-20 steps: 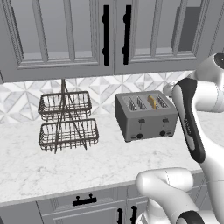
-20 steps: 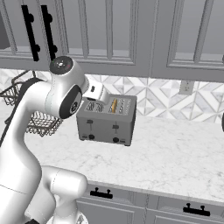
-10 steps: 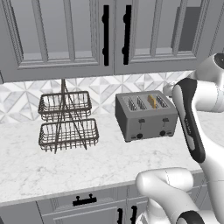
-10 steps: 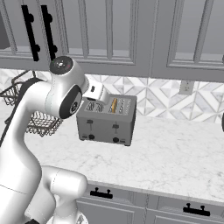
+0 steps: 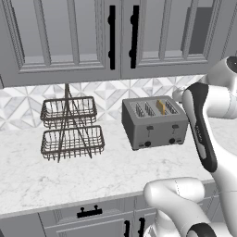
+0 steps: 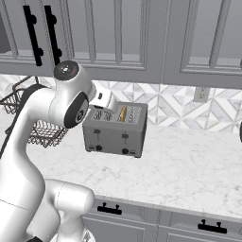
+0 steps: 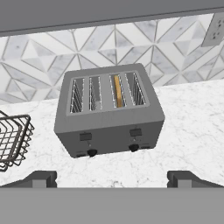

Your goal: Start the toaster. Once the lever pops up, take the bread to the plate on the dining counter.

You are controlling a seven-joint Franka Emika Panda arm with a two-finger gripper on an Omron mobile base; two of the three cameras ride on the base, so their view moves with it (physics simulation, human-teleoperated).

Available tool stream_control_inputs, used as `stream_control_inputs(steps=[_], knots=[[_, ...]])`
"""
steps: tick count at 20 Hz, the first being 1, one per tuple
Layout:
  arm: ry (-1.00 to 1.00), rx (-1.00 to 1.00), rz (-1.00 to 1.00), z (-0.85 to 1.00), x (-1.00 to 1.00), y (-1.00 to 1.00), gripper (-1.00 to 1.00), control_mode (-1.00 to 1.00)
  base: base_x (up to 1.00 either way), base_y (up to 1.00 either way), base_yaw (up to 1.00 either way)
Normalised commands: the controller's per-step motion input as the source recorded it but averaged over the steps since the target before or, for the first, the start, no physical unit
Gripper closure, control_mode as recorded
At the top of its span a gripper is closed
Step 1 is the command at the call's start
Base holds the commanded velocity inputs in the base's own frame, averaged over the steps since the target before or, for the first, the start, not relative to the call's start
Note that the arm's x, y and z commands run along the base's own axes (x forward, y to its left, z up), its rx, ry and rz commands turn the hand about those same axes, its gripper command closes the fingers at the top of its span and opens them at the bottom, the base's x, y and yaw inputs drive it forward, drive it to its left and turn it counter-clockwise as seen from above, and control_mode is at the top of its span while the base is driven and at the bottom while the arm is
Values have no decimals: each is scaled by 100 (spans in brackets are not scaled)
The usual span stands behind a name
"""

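While the toaster (image 5: pixel 154 122) waits on the worktop, your gripper (image 7: pixel 112 177) hangs above and in front of it with its fingers wide apart, holding nothing.

From the left in the left base view you see a two-tier wire basket rack (image 5: pixel 70 127), then the toaster against the tiled wall, then your arm at the right edge. The bread (image 7: pixel 117 90) stands in the third slot from the left in the hand view. Both levers sit near the top of their tracks, above the two knobs. A wall socket (image 6: pixel 202 94) is on the tiles to the right.
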Motion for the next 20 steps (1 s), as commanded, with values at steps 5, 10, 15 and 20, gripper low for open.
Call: stream_control_inputs(steps=[5, 10, 15, 20], knots=[[0, 0, 0, 0, 0, 0, -100, -100, 0, 0, 0], [0, 0, 0, 0, 0, 0, -100, -100, 0, 0, 0], [0, 0, 0, 0, 0, 0, -100, -100, 0, 0, 0], [0, 0, 0, 0, 0, 0, -100, -100, 0, 0, 0]])
